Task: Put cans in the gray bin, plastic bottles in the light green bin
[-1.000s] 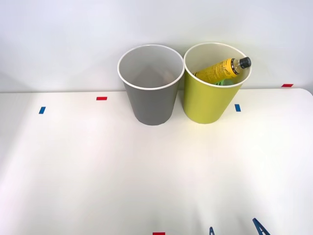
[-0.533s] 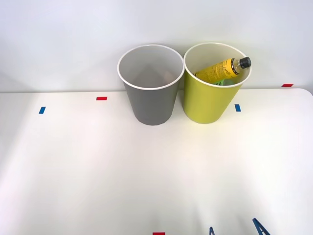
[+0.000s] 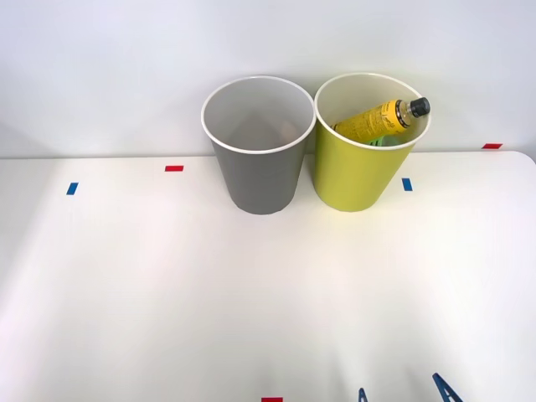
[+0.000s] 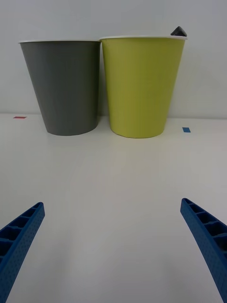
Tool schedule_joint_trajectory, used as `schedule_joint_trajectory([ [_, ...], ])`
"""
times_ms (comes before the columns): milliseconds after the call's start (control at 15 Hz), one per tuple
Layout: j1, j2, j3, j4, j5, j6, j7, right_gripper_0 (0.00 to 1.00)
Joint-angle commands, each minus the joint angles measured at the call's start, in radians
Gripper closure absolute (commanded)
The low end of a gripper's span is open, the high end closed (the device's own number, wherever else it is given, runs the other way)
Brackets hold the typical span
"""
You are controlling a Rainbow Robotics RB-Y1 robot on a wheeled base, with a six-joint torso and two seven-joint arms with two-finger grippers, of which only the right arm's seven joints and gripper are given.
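The yellow bottle [image 3: 375, 120] is leaning inside the light green bin [image 3: 360, 176], its black cap poking over the rim. The gray bin [image 3: 257, 167] is standing just beside it on the white surface [image 3: 167, 293]. The right gripper [image 4: 113, 246] is hovering with jaws spread wide, gripping nothing.

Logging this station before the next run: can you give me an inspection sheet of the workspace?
Surface: white table with small red and blue tape marks.
Job's things: gray bin upright, no can visible inside; light green bin upright beside it, rims nearly touching; yellow bottle leaning inside the green bin, black cap poking above its rim. No can seen on the table.
Clutter: nothing seen.
Grippers: right gripper open, holding nothing, low over the near table.
Cables: nothing seen.
Surroundings: plain white wall behind the bins.
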Motion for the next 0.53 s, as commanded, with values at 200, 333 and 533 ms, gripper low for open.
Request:
schedule_joint_trajectory([
  [200, 0.0, 0.0, 0.0, 0.0, 0.0, 0.0, 0.0, 0.0],
  [333, 0.0, 0.0, 0.0, 0.0, 0.0, 0.0, 0.0, 0.0],
  [533, 0.0, 0.0, 0.0, 0.0, 0.0, 0.0, 0.0, 0.0],
])
